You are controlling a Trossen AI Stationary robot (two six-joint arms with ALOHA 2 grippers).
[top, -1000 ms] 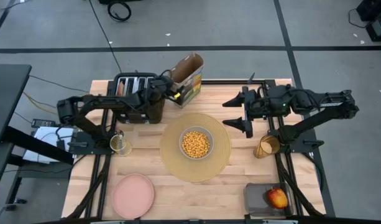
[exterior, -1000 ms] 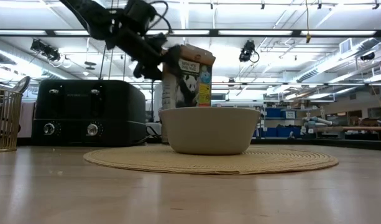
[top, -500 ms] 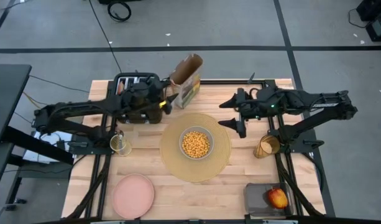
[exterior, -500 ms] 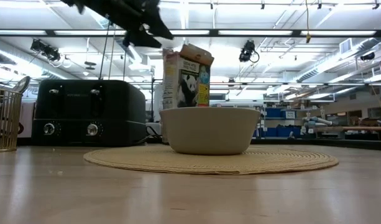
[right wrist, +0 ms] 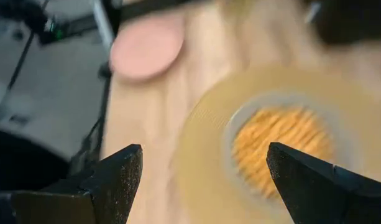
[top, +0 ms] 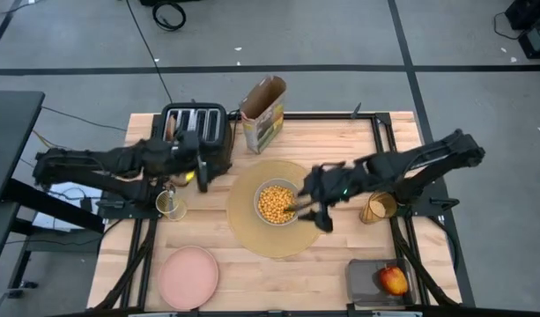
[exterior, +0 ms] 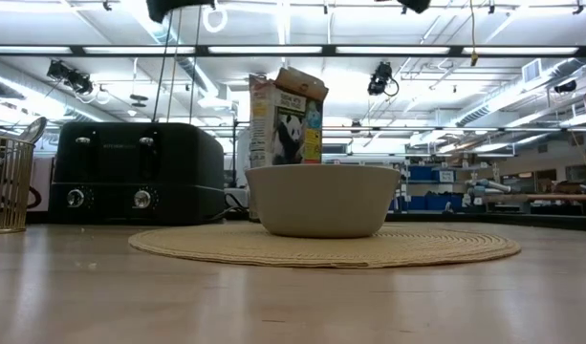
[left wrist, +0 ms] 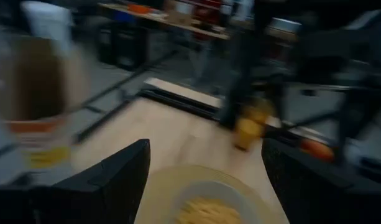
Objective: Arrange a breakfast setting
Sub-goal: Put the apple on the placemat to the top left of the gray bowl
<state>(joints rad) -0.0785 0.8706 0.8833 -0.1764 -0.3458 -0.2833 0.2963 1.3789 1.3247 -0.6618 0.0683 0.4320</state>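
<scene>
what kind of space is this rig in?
Likely a robotics lab or workshop, not a kitchen: strip lights on an open industrial ceiling, ceiling-mounted cameras, and shelving with blue bins behind the table.

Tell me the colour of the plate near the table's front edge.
Pink; the plate shows best in the high view.

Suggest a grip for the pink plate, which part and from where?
Take the pink plate by its rim, probably at the edge facing the placemat. It lies flat on the table near the left front corner, too wide to span, so one finger likely must slide under the lip. The left gripper, open, is on that side.
</scene>
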